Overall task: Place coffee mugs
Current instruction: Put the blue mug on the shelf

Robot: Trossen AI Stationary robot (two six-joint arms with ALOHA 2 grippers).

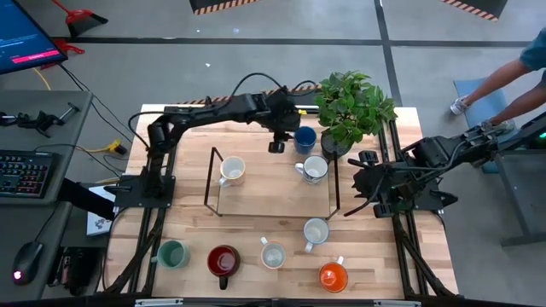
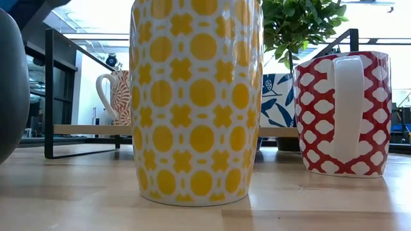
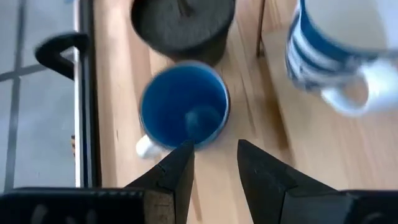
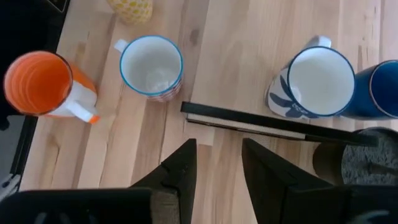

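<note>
The blue mug stands on its base at the table's far side, beside the dark plant pot. My left gripper hovers open just left of that mug, fingers pointing down. Two mugs stand on the black-framed wooden shelf: a white one and a blue-patterned one. The green, red, orange and two white mugs stand near the table's near edge. My right gripper waits open to the right of the shelf.
The leafy plant overhangs the far right of the table, close to the blue mug. The shelf's black frame stands between my right gripper and the mugs. A person stands beyond the table's right side. A keyboard lies on a desk to the left.
</note>
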